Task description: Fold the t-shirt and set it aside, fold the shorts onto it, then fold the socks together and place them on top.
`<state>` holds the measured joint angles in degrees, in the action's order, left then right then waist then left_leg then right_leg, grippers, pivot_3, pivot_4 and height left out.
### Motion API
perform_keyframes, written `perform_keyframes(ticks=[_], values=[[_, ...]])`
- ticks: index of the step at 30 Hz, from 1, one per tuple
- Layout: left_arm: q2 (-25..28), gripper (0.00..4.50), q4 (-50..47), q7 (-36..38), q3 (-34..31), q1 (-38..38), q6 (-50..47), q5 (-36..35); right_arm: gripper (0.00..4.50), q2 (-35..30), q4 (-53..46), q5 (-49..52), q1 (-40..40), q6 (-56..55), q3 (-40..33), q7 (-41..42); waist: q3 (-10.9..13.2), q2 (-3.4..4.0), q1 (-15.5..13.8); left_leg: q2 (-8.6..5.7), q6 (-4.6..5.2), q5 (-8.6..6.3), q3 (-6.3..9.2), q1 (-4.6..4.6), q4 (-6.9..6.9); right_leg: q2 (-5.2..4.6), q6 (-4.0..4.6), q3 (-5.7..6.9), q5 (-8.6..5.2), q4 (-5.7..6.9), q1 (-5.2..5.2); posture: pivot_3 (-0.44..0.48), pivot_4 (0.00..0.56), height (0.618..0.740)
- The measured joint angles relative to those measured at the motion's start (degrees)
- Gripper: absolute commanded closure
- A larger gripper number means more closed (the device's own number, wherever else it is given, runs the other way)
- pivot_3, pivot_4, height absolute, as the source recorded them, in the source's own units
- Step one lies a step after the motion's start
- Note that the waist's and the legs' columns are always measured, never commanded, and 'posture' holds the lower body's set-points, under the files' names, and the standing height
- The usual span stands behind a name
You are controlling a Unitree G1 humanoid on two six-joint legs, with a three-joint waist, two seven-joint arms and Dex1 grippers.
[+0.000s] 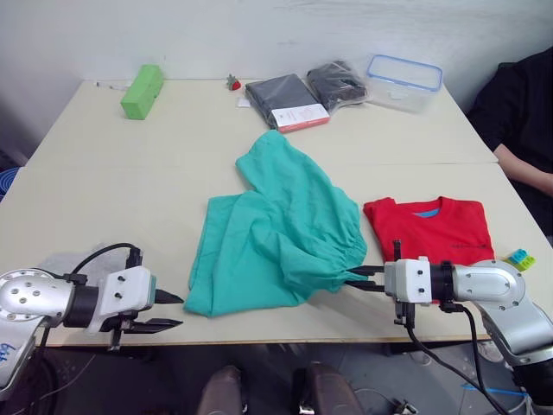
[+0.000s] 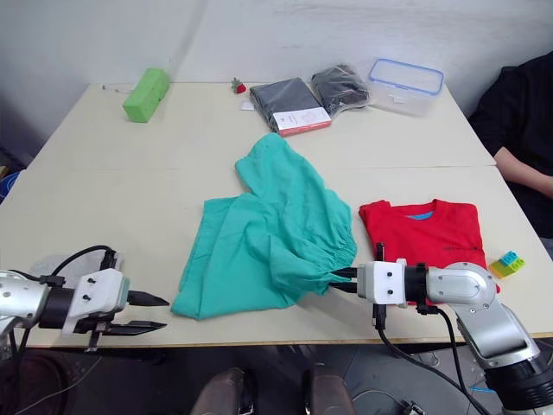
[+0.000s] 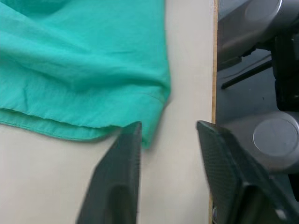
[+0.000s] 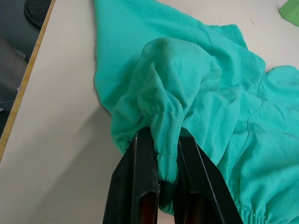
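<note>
The teal-green shorts (image 1: 276, 229) lie spread and rumpled in the middle of the table (image 1: 130, 190). My right gripper (image 1: 352, 278) is shut on a bunched fold of their gathered waistband (image 4: 163, 140) at the near right. To its right lies the red t-shirt (image 1: 428, 226), folded flat with the blue label showing. My left gripper (image 1: 181, 311) is open just off the shorts' near left corner (image 3: 149, 135), low over the table's front edge, touching nothing. A pale grey patch, apparently the socks (image 1: 60, 262), lies partly hidden behind my left arm.
At the far side stand a lime-green block (image 1: 143, 91), a small red object (image 1: 233, 83), two dark packaged garments (image 1: 285, 99) and a clear box with a blue rim (image 1: 403, 82). Toy bricks (image 1: 520, 258) sit beside the t-shirt. A person in black (image 1: 518, 112) sits at the right.
</note>
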<state>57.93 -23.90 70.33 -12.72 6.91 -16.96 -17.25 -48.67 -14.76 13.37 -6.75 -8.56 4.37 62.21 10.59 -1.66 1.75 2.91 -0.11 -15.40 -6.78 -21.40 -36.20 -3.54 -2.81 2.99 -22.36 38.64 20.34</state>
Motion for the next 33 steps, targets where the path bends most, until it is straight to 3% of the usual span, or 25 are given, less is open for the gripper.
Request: perform_keyframes(ticks=[8, 21, 24, 29, 33], values=[[-3.63, 2.42, 2.17, -5.26, 12.0, -8.98, 4.24, 7.37, 4.49, 0.05, -1.38, -0.11, 0.31, 1.83, -0.38, -0.57, 0.0, 0.0, 0.09, 0.02, -0.04, 0.09, -0.02, 0.04, 0.03, 0.03, 0.04, -0.02, 0.03, 0.07, 0.03, 0.0, 0.15, 0.74], [-0.33, 2.42, 2.05, -2.56, 15.28, -10.24, 2.14, 8.76, 4.49, -0.05, -2.16, -0.11, 1.19, 2.66, -2.26, -0.55, 0.02, 0.02, -0.11, 0.02, -0.04, 0.09, -0.03, 0.01, 0.06, 0.02, 0.04, -0.03, 0.03, 0.03, 0.06, 0.0, 0.15, 0.74], [-0.99, 3.05, 4.06, -4.34, 16.22, -11.95, 4.22, 11.07, 4.49, -0.04, -2.23, -0.12, 1.25, 2.8, -2.29, -0.55, 0.02, 0.02, -0.09, 0.02, -0.04, 0.09, -0.03, 0.01, 0.07, 0.02, 0.04, -0.03, 0.03, 0.02, 0.06, 0.0, 0.15, 0.74], [-1.71, 4.5, 7.99, -5.15, 17.82, -13.1, 7.74, 12.93, 4.49, -0.05, -2.25, -0.13, 1.09, 2.98, -2.29, -0.55, 0.02, 0.03, -0.09, 0.02, -0.04, 0.09, -0.04, 0.0, 0.12, 0.01, 0.03, -0.03, 0.03, -0.02, 0.08, 0.0, 0.15, 0.74], [-1.7, 4.5, 9.17, -5.13, 17.81, -12.83, 10.34, 12.93, 4.49, -0.05, -2.24, -0.13, 0.86, 2.98, -2.33, -0.53, 0.02, 0.03, -0.06, 0.03, -0.04, 0.09, -0.03, 0.02, 0.11, 0.01, 0.04, -0.03, 0.03, 0.0, 0.07, 0.0, 0.15, 0.74]])
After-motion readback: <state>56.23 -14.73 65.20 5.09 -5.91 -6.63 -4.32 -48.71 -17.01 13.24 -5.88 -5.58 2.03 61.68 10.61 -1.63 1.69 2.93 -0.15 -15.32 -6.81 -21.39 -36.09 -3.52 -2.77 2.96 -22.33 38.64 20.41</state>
